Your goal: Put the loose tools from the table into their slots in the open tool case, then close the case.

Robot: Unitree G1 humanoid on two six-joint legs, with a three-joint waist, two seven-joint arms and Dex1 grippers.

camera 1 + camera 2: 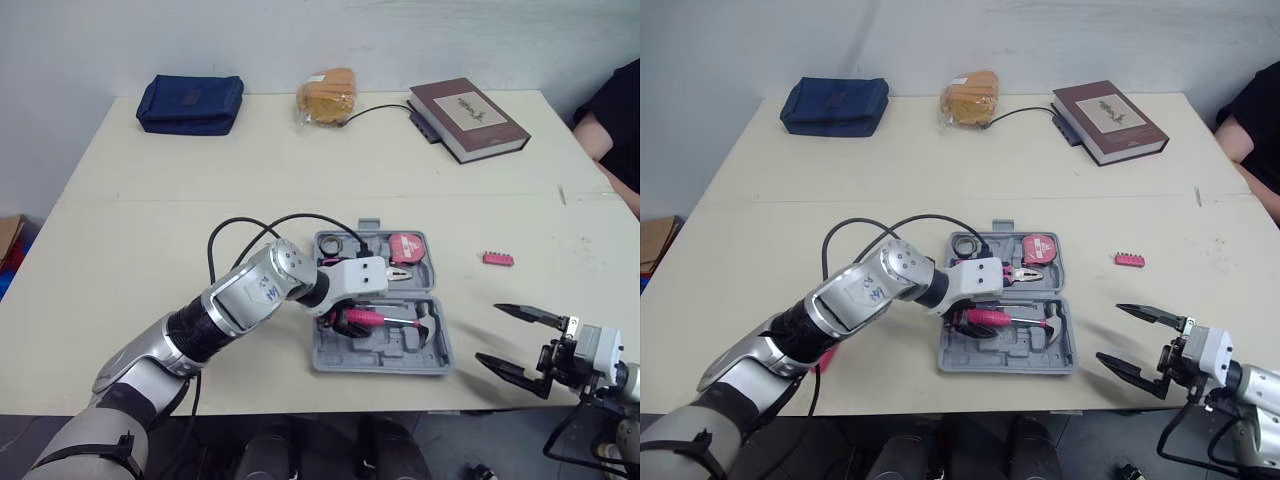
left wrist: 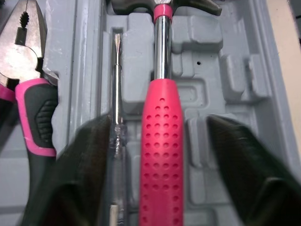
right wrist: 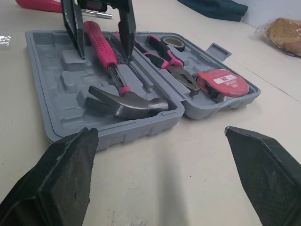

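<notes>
Nearest, at about four o'clock from the case, the right gripper (image 1: pixel 489 333) hovers over the table near its front edge, its two black wedge-shaped fingers spread wide and holding nothing. At the middle of the cream matte table (image 1: pixel 150 230) lies one open grey moulded-plastic tool case (image 1: pixel 400 352), two halves flat, ribbed with shaped recesses. The left gripper (image 1: pixel 345 318) reaches into the near half, its fingers apart and straddling, not clamping, one hammer with a dimpled pink rubber handle (image 2: pixel 162 141), chrome neck and dark steel claw head. Just beside the handle sits one slim screwdriver with a clear plastic handle (image 2: pixel 116 94), partly under one finger. The far half holds one pair of steel pliers with pink-and-black grips (image 2: pixel 28 94), one small dark roll of tape (image 3: pixel 171 42) and one rounded red tape measure (image 1: pixel 408 248). Five tools are seated in all. One small pink toothed bit strip (image 1: pixel 497 259) lies loose on the table at two o'clock from the case, well apart. Farthest: one blue fabric pouch (image 1: pixel 190 103) at eleven, one clear bag of bread (image 1: pixel 327 97) at twelve, one maroon hardback book (image 1: pixel 468 118) at one, and a person's arm (image 1: pixel 610 120) at the edge
</notes>
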